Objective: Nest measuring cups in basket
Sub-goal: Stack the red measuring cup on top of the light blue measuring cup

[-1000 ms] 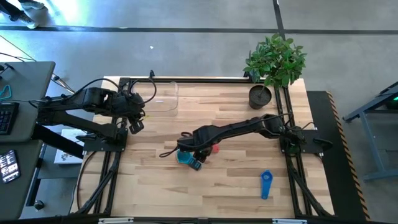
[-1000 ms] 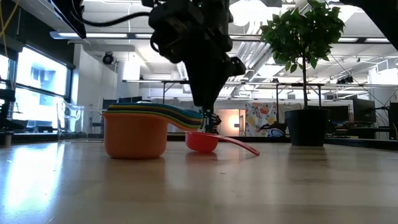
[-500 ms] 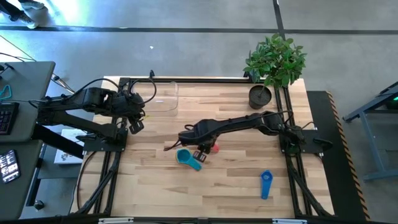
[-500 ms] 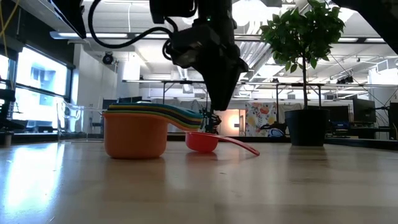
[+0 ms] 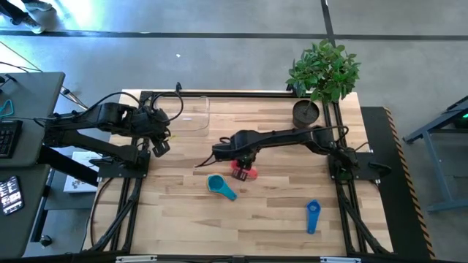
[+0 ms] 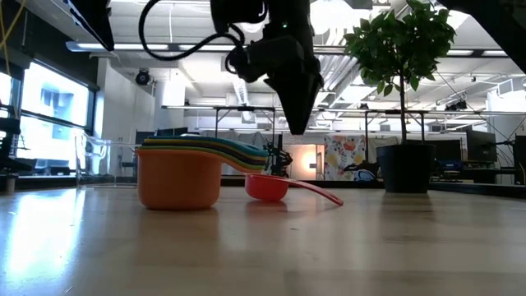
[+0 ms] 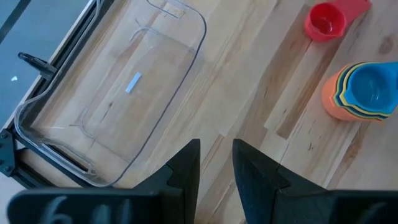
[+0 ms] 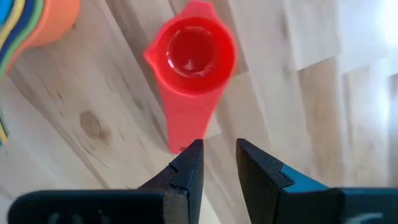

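A nested stack of measuring cups point(image 5: 218, 183), orange outermost point(image 6: 178, 186) and blue innermost point(image 7: 371, 88), stands on the table's middle. A single red cup point(image 5: 246, 173) stands just beyond it, with its handle point(image 8: 184, 122) flat on the wood. A blue cup point(image 5: 313, 215) lies near the front right. My right gripper point(image 8: 219, 163) hangs open above the red cup's handle end, pointing down and clear of it point(image 6: 296, 125). The clear basket point(image 5: 192, 113) sits at the far left. My left gripper point(image 7: 216, 167) waits open, raised near the basket.
A dark round pot point(image 5: 306, 113) with a green plant point(image 5: 324, 69) stands at the table's far right corner. Bare wood lies between the stack and the basket, and along the front edge.
My right gripper has gone from above the stack's handles toward the table's far edge, to a place over the red cup. It has risen a little and rolled at the wrist. The stack and the red cup have stayed where they were.
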